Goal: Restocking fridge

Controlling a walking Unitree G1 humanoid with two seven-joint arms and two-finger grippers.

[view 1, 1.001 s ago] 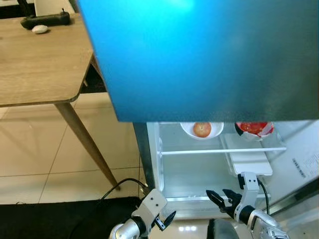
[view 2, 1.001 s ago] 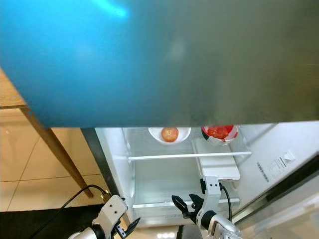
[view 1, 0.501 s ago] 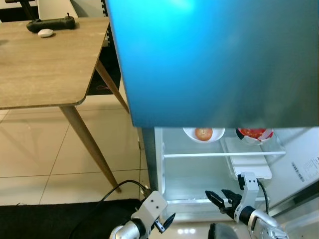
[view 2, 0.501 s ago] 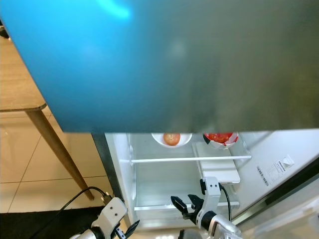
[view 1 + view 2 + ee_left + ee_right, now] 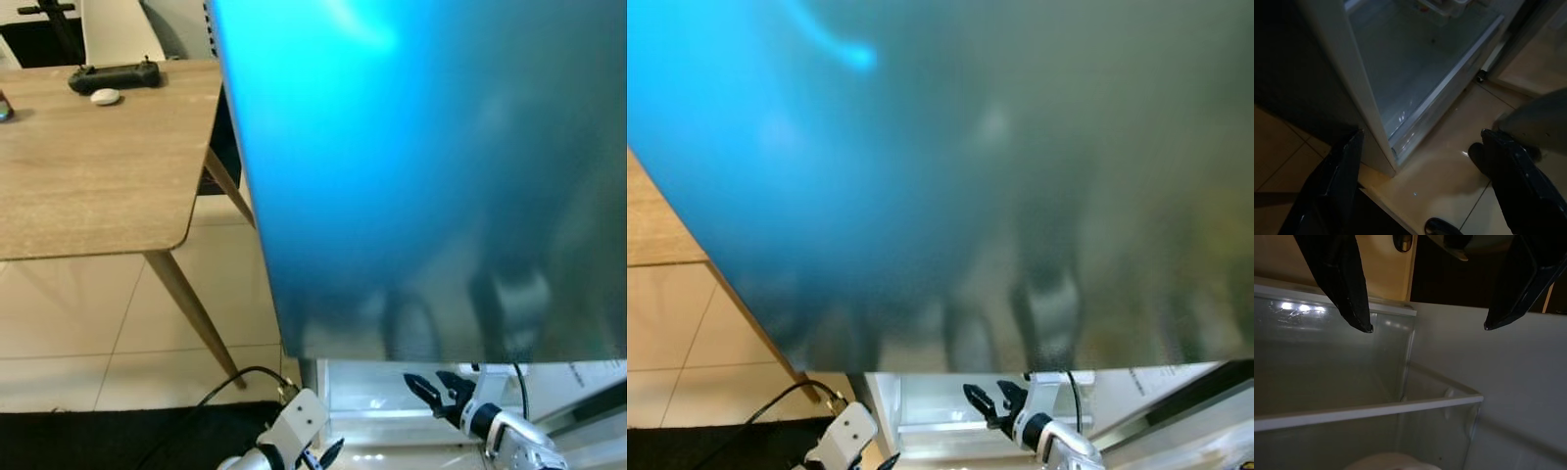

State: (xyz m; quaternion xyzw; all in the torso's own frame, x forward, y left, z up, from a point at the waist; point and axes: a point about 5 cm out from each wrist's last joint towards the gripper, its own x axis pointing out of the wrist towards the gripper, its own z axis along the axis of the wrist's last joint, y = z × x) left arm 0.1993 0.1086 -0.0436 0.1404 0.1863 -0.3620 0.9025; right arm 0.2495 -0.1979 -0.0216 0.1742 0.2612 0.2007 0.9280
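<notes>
The fridge's blue top (image 5: pixel 421 166) takes up most of both eye views, and a strip of its lit white inside (image 5: pixel 377 392) shows below it. My right gripper (image 5: pixel 438 387) hangs open and empty in front of that opening. In the right wrist view its fingers (image 5: pixel 1352 289) point at a glass shelf rail (image 5: pixel 1366 409), with a white bowl rim (image 5: pixel 1391 462) at the frame's edge. My left gripper (image 5: pixel 321 458) is low by the fridge's left wall, open and empty. The left wrist view looks between its fingers (image 5: pixel 1337 181) at the bottom glass shelf (image 5: pixel 1415 63) and tiled floor.
A wooden table (image 5: pixel 88 176) stands to the left with a black controller (image 5: pixel 113 75) and a small white object (image 5: pixel 105 96) on it. A black cable (image 5: pixel 235 382) runs over a dark mat (image 5: pixel 98 441) near the fridge's foot. The open door edge (image 5: pixel 1176 411) is at the right.
The camera has moved, so the fridge's blue top now hides the shelf with the two bowls. Both grippers have moved up and stay open.
</notes>
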